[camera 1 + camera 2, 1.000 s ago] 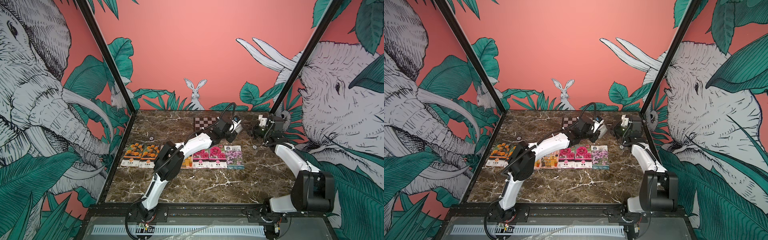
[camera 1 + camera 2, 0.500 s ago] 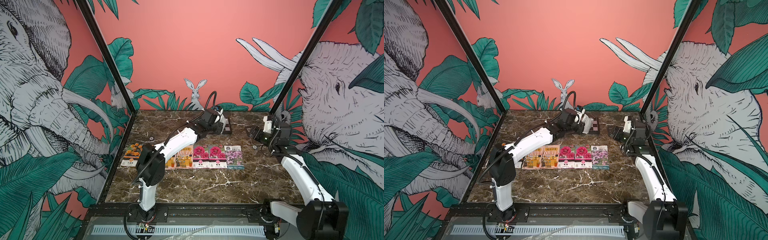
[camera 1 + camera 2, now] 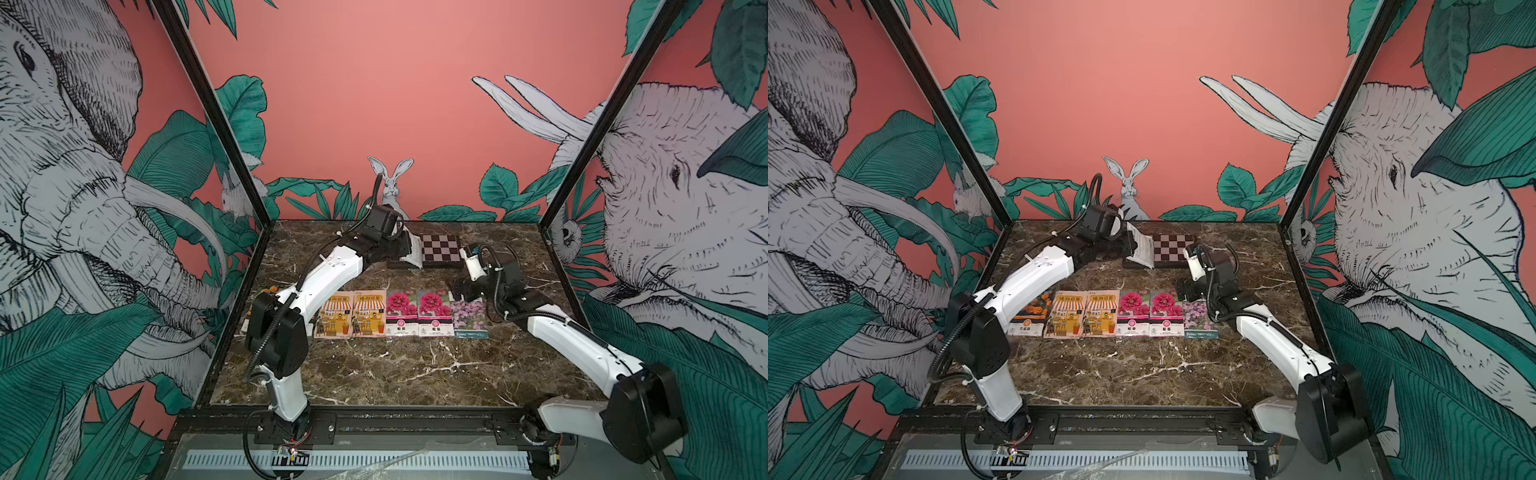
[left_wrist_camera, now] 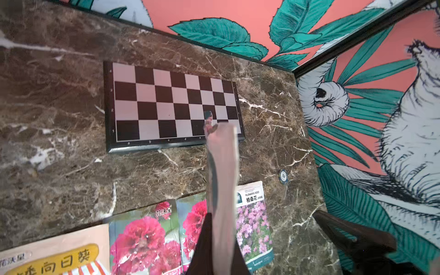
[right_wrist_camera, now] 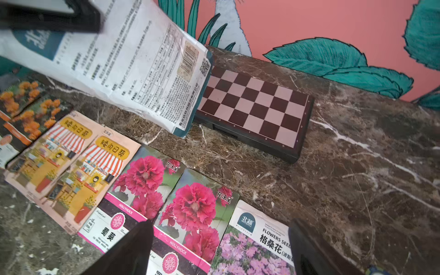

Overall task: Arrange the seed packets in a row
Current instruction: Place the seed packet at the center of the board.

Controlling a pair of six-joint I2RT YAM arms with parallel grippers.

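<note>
Marble tabletop [image 3: 374,374], seven seed packets [image 3: 401,313] rowed flat. Just handed over the eighth packet [image 3: 1144,249]: released by right gripper [image 3: 463,293], fingers spread above lilac packet [image 3: 469,316]; clamped in left gripper [image 3: 1128,246], back outward, over chequered board [image 3: 440,251] edge. Needs placing beside lilac.

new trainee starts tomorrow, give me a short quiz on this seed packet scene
1. True or false: the left gripper is shut on a packet with its printed back showing.
2. Which one ends the row on the right arm's side? A marigold packet, B lilac packet, C striped shop packet.
3. Fill in: the right gripper is ____.
Key: 1 true; 2 B; 3 open.
</note>
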